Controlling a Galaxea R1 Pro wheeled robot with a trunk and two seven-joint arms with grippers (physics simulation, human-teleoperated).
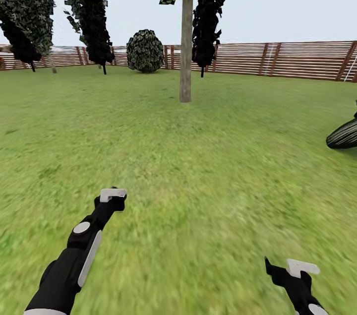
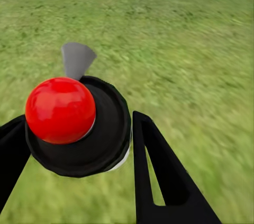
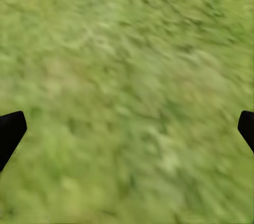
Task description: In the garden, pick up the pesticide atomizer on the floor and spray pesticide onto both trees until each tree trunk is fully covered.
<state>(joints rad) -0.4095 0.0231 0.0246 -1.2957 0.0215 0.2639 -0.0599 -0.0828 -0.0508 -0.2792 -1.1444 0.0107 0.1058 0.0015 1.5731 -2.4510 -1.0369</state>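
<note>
Two grippers hover over our lawn (image 1: 198,181): our left gripper (image 2: 79,139) clamps the spray bottle (image 2: 79,123) (red cap up); right gripper (image 3: 127,128) spread wide, empty.

Green grass floor (image 1: 198,166) spreads well ahead of the fingers. A tree trunk (image 1: 186,42) stands on it. A wooden fence (image 1: 297,59) bounds its far edge.

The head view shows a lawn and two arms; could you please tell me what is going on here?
The robot stands on the grass floor of a fenced garden, facing a tree trunk that is some way ahead. Its left gripper holds the pesticide atomizer between its fingers, with the grey nozzle pointing out over the lawn. The right gripper is open, holds nothing and hangs over the grass. No spray is visible.
</note>
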